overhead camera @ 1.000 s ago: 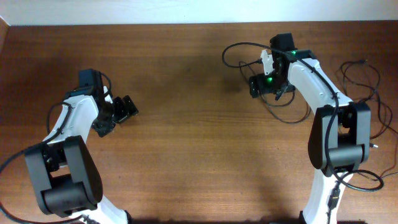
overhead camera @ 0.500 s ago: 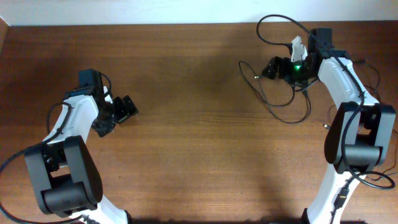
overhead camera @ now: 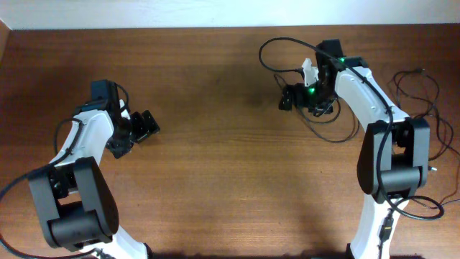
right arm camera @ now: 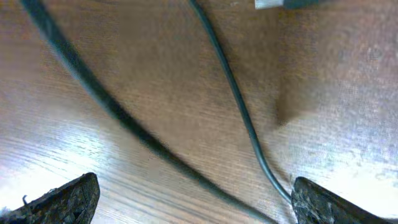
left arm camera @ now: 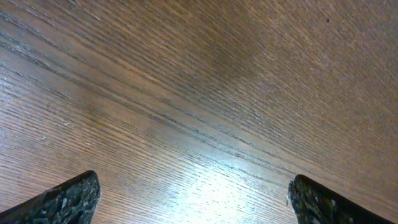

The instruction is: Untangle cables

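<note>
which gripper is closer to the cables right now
Right. The right gripper hangs directly over the cables, with cords running beneath its open jaws. The left gripper is far off across the table, open over wood with no cord near it.

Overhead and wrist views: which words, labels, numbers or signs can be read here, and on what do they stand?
None can be read.
The cables, the table, the left arm and the right arm show no text.
The green light on it is only a lamp.
The plug in the right wrist view is blurred.
</note>
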Available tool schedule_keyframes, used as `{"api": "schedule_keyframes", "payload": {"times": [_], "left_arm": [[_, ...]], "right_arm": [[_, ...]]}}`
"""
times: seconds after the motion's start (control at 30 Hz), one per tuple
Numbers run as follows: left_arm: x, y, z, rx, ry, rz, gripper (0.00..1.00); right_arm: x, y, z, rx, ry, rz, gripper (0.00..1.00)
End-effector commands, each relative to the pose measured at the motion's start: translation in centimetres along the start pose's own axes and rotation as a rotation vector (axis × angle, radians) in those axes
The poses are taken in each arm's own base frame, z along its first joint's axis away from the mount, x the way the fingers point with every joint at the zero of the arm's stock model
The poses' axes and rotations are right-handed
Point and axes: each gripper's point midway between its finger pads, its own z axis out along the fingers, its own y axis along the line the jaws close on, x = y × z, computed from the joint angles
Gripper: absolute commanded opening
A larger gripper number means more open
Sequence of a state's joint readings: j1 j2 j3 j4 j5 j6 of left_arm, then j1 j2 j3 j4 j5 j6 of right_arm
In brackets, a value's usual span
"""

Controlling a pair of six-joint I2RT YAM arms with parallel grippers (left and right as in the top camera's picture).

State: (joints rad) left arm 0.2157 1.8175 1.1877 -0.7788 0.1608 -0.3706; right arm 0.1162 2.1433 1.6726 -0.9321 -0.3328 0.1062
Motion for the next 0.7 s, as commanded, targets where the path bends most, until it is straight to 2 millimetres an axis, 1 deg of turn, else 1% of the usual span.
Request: {"api": "schedule_keyframes", "payload": {"times": [0.0,0.1,0.2,0.23,0.27,0.3,0.37,0.4,0.47,0.53,0.57,0.6,0.67], "left_arm": [[-0.5,-0.4,-0.8,0.017,-0.024,0.000,0.99],[-0.5,-0.4,-0.8,0.017,-0.024,0.000,0.99],[-0.5,-0.4,-0.8,0.017,-0.024,0.001,0.99],[-0.5,-0.4,-0.8,0.017,-0.024,0.001,0.99],[-0.5,-0.4,-0.8,0.017,-0.024,0.000,0.99],[-0.5,-0.4,-0.8,0.017,-0.024,0.000,0.99],[-0.5,-0.4,-0.8,0.017,-0.024,0.000,0.99],[-0.5,-0.4,-0.8,0.017,-0.024,0.000,0.99],[-0.5,-0.4,-0.8,0.017,-0.024,0.000,0.99],[-0.5,-0.4,-0.8,0.017,-0.024,0.000,0.99],[-0.5,-0.4,-0.8,0.017,-0.024,0.000,0.99],[-0.5,-0.4,-0.8,0.017,-0.024,0.000,0.99],[-0.5,-0.4,-0.8,0.017,-0.024,0.000,0.99]], "right_arm": [[0.4,2.3,0.8,0.008,0.018,-0.087,0.98],[1.4,5.0,1.6,-0.003,0.042,-0.245,0.98],[3.0,8.4,3.1,-0.002,0.067,-0.335,0.98],[3.3,8.8,3.3,0.000,0.071,-0.348,0.98],[3.7,8.8,3.9,0.039,0.074,-0.369,0.99],[4.0,8.3,4.4,0.082,0.077,-0.381,0.98],[4.6,6.9,5.2,0.165,0.083,-0.394,0.98],[5.0,6.2,5.8,0.186,0.089,-0.391,0.99],[5.9,5.6,6.6,0.191,0.109,-0.385,0.99],[6.2,5.3,6.7,0.199,0.118,-0.383,0.99],[5.8,5.4,6.4,0.206,0.105,-0.386,0.98],[4.9,6.0,5.7,0.200,0.080,-0.391,0.98],[2.5,7.7,3.3,0.188,0.012,-0.404,0.98]]}}
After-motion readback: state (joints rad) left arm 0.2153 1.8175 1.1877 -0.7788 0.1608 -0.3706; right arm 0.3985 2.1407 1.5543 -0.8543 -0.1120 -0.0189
